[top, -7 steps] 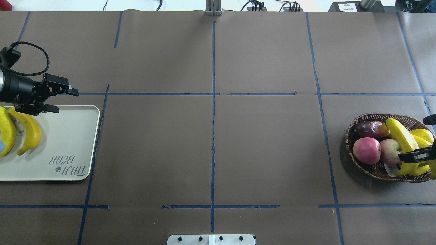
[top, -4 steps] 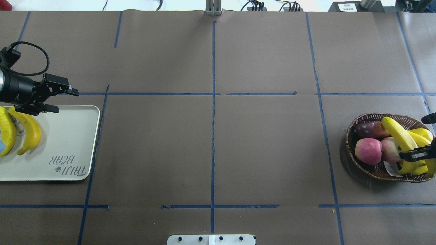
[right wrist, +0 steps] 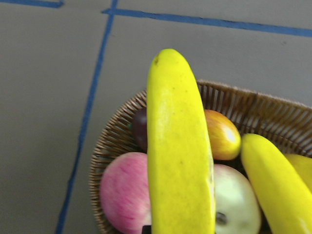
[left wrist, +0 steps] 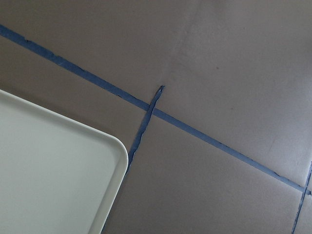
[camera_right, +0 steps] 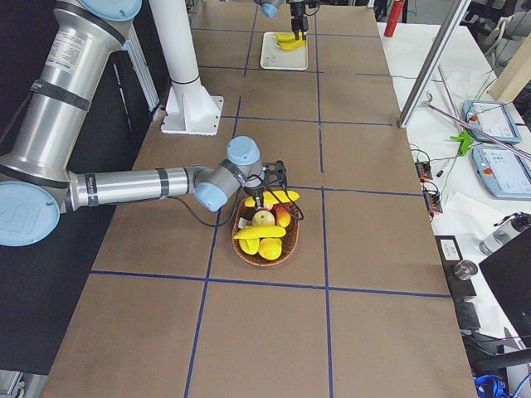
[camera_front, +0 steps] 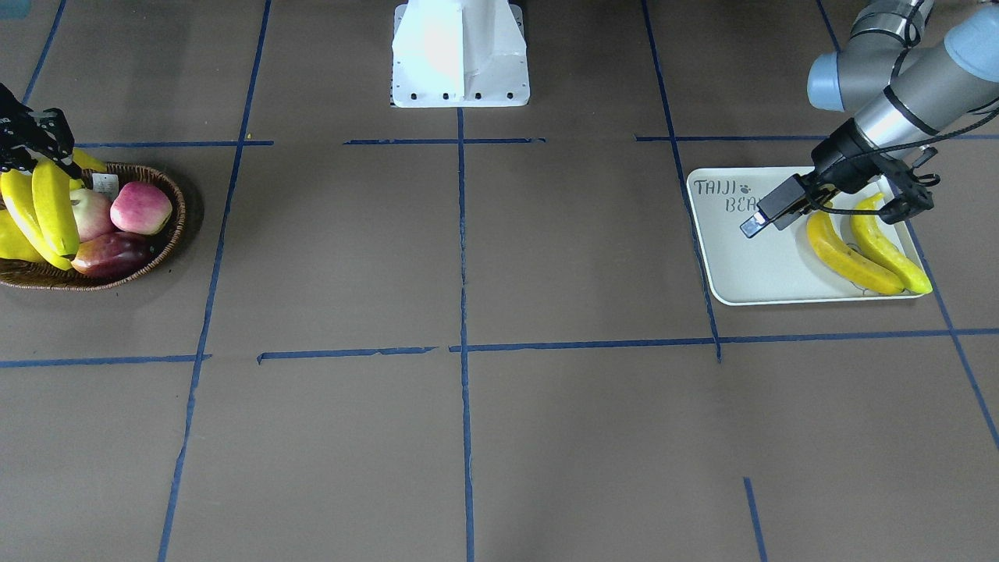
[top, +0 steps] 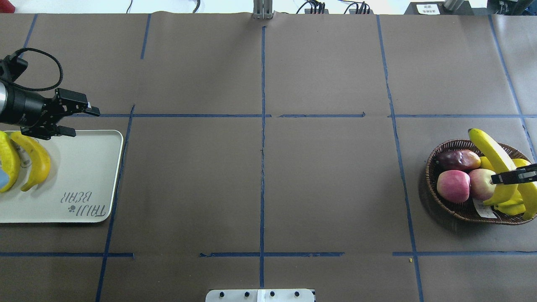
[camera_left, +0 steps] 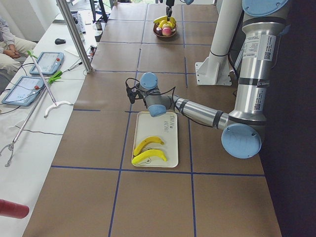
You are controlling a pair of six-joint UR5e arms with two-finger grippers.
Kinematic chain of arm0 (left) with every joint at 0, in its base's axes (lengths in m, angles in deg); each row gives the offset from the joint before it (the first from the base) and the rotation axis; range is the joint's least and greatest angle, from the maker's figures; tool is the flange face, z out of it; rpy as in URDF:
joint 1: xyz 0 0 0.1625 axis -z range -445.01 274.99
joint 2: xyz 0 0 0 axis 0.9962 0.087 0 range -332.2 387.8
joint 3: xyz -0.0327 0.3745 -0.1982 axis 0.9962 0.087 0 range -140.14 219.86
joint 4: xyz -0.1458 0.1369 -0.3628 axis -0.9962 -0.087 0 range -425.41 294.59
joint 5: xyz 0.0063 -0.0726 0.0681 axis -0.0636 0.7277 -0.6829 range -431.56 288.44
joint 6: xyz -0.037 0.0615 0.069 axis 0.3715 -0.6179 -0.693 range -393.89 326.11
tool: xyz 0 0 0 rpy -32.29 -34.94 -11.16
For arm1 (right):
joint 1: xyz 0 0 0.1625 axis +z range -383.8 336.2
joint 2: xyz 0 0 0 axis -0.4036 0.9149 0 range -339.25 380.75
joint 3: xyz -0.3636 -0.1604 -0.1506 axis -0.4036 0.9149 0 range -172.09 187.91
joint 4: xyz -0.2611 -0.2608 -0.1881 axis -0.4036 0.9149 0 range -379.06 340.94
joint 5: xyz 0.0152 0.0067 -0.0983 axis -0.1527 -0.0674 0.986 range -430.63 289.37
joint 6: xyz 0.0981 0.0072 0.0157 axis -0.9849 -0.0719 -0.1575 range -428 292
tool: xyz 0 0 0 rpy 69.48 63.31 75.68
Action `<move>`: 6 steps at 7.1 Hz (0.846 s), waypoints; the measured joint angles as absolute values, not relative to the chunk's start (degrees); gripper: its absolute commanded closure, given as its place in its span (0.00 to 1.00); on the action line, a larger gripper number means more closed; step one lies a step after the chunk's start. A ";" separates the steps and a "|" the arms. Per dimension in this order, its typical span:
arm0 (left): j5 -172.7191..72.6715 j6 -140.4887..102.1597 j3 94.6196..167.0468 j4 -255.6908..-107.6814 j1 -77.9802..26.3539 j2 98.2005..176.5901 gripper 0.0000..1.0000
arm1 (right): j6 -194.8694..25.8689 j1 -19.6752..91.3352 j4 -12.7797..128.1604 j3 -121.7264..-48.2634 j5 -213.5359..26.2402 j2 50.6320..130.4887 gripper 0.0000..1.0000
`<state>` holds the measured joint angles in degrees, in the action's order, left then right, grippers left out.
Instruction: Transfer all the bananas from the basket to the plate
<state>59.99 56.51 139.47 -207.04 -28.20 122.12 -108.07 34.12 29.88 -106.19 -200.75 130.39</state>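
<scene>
One banana (top: 489, 152) hangs clamped in the right pincer (top: 504, 178) above the basket (top: 444, 209).

Plate (top: 84, 167) w/ 2 bananas (top: 40, 161) left, basket (top: 455, 211) far right

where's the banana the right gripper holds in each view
exterior front-facing: banana at far left edge
overhead exterior: banana at right edge
exterior left: banana top centre, tiny
exterior right: banana at centre
left wrist: not in it
right wrist: banana fills centre
shared landmark: basket under it
</scene>
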 measured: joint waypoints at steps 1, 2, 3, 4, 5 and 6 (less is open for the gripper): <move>59.95 56.48 139.82 -207.23 -28.31 123.35 0.00 | -108.15 34.97 29.97 -105.72 -204.05 126.40 0.88; 59.92 56.42 140.00 -207.33 -28.70 125.11 0.00 | -108.23 34.95 29.94 -104.36 -206.31 121.89 0.88; 59.89 56.39 140.16 -207.63 -29.51 126.93 0.00 | -108.50 34.63 29.74 -101.64 -208.83 116.43 0.88; 59.91 56.43 140.41 -208.31 -30.80 128.27 0.00 | -110.90 33.26 29.62 -98.77 -210.66 110.49 0.88; 59.92 57.74 140.91 -208.95 -32.48 129.46 0.00 | -116.71 30.37 29.59 -96.70 -211.06 104.30 0.88; 59.91 61.63 141.41 -209.23 -33.91 131.30 0.00 | -123.55 27.06 29.57 -95.54 -209.69 98.58 0.88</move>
<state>59.91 61.63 141.41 -209.23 -33.91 131.30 -123.55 27.06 29.57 -95.54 -209.69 98.58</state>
